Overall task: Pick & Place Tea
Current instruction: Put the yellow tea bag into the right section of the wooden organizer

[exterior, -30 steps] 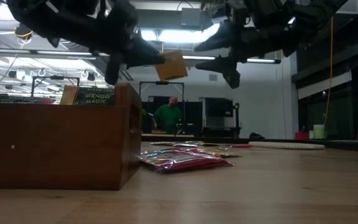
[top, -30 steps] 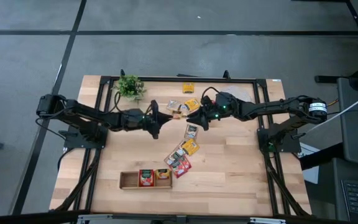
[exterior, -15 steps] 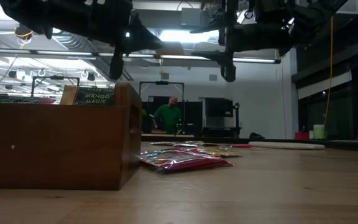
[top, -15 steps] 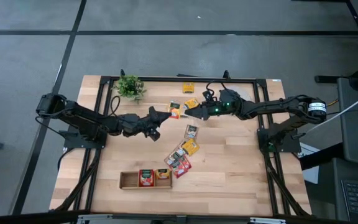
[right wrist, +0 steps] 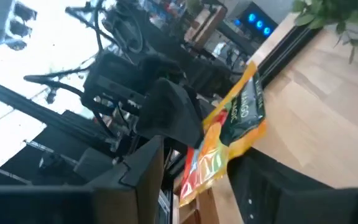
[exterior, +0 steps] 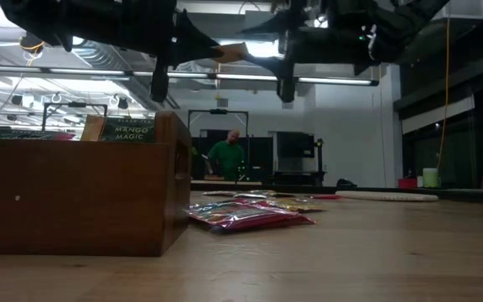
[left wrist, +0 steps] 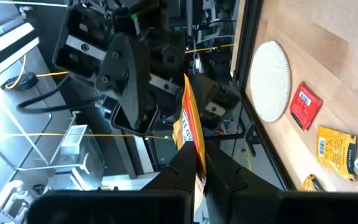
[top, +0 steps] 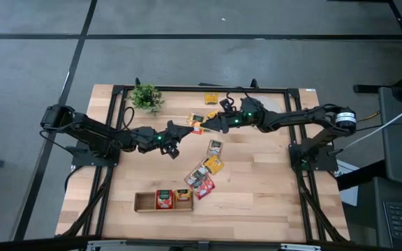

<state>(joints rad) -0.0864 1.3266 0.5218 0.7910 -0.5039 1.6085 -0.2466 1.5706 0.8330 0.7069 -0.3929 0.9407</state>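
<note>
Above the middle of the surface's far half, the two arms meet in a mid-air handover. The left gripper (top: 184, 128) has its fingers clamped shut on a yellow-orange tea sachet (top: 196, 126), held edge-up and well clear of the wood. The right gripper (top: 211, 125), a second ago hovering farther toward the right edge, has swung in to meet it; its fingers (right wrist: 148, 163) stand apart on either side of the sachet (right wrist: 229, 140) and have begun to narrow, but no grip shows yet.

Over that second the left arm has lifted and turned the sachet toward its partner, so the transfer looks moments from completion rather than done.

More tea sachets (top: 204, 176) lie loose in a trail from the middle of the surface toward the near edge, with others near the far edge. The wooden tray (top: 144, 202), close to the near edge, holds two sachets and keeps one compartment bare. A small potted plant (top: 145, 96) stands at the far left corner. Most of the sorting appears to remain.
</note>
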